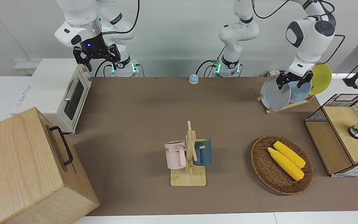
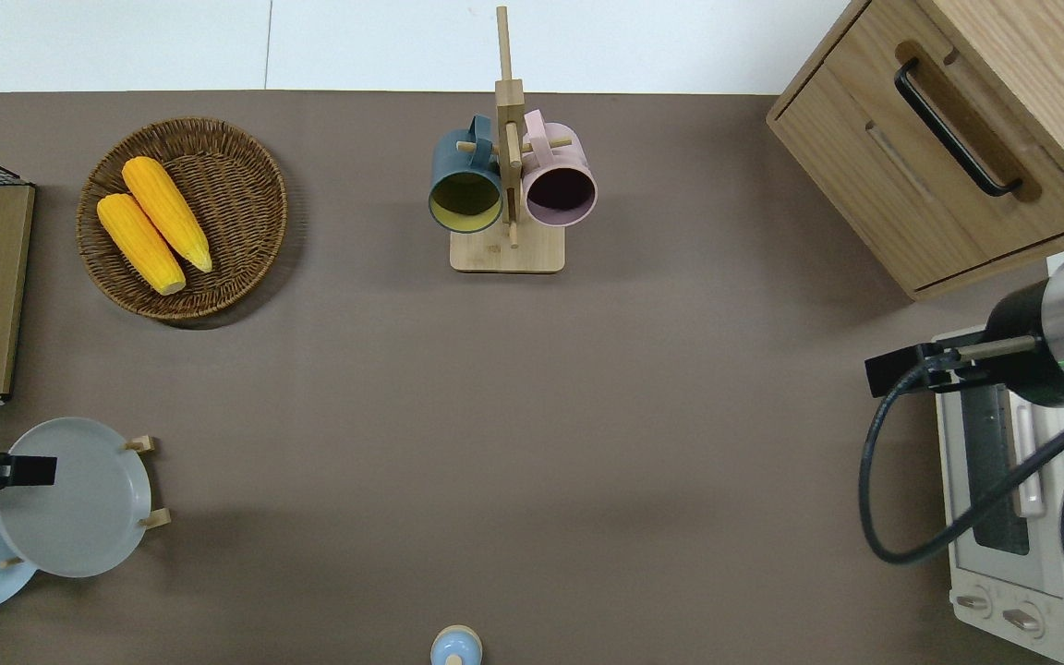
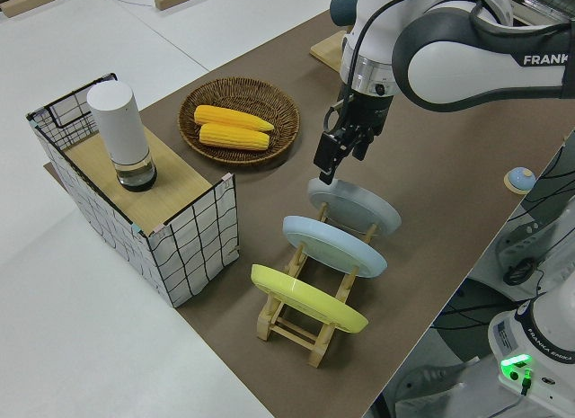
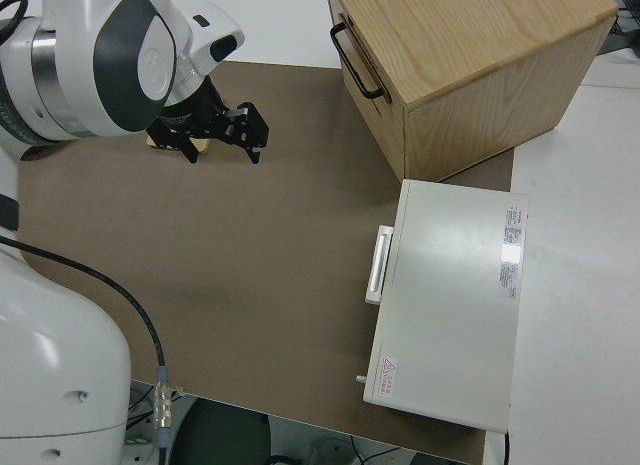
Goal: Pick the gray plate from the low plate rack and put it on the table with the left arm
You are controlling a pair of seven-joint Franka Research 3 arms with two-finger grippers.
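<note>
At the right of the front view, the gray plate [image 1: 275, 93] leaned in the low plate rack [image 1: 286, 106], in the slot nearest the middle of the table. The left gripper [image 1: 293, 81] hung at its upper rim, fingers [image 3: 327, 160] parted astride the edge, not visibly clamped. The right arm was parked.
</note>
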